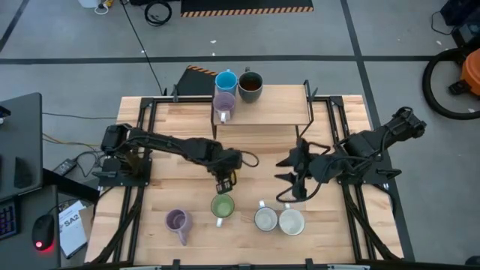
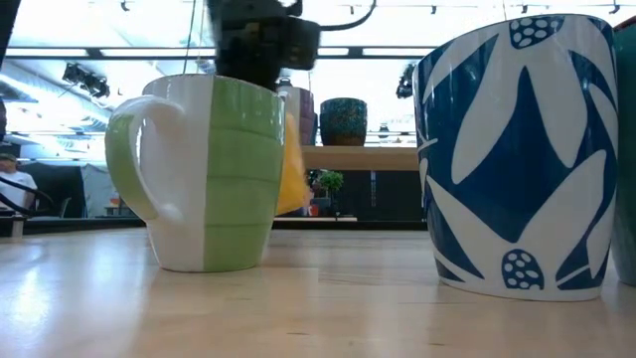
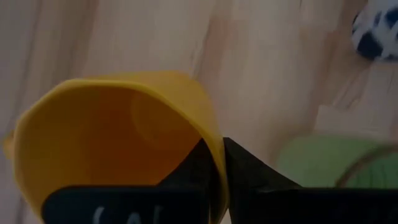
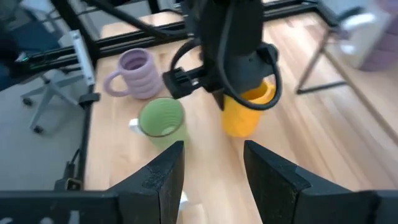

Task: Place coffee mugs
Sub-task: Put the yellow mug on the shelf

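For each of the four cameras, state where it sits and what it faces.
High: overhead, straight down on the wooden table; both arms.
Low: table height, facing the green-and-white ceramic mug; left gripper above.
Left wrist: fingers pinch the orange ceramic mug rim.
Right wrist: own open fingers; shares the orange mug.

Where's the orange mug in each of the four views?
High view: hidden under the left gripper.
Low view: orange mug, a sliver behind the green mug.
Left wrist: fills lower left, rim pinched between fingers.
Right wrist: centre, under the left gripper.
Shared landmark: green mug, beside it.
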